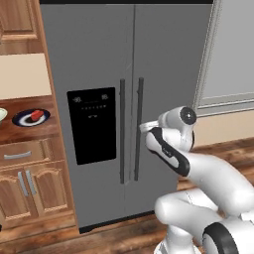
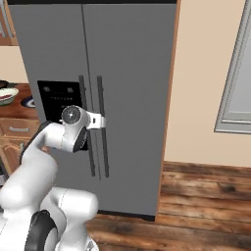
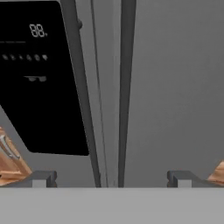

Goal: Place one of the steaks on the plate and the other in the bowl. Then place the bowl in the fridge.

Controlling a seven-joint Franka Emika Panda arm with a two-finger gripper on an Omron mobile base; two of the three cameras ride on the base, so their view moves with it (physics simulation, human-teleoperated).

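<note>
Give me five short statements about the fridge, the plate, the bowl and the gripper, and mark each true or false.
1. Both doors of the fridge are shut. True.
2. A steak lies on the plate. True.
3. The gripper is clamped on a bar handle. False: its jaws stand open, both handles between them, untouched.
4. The bowl sits inside the fridge. False: it is on the counter.
5. The black dispenser panel is on the right door. False: the left.

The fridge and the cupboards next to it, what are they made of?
The fridge looks like brushed grey metal: flat, dull, even doors with dark bar handles. Its dispenser panel looks like glossy black plastic or glass; I can't tell which. The cupboards look like varnished brown wood, with visible grain and carved door frames.
</note>
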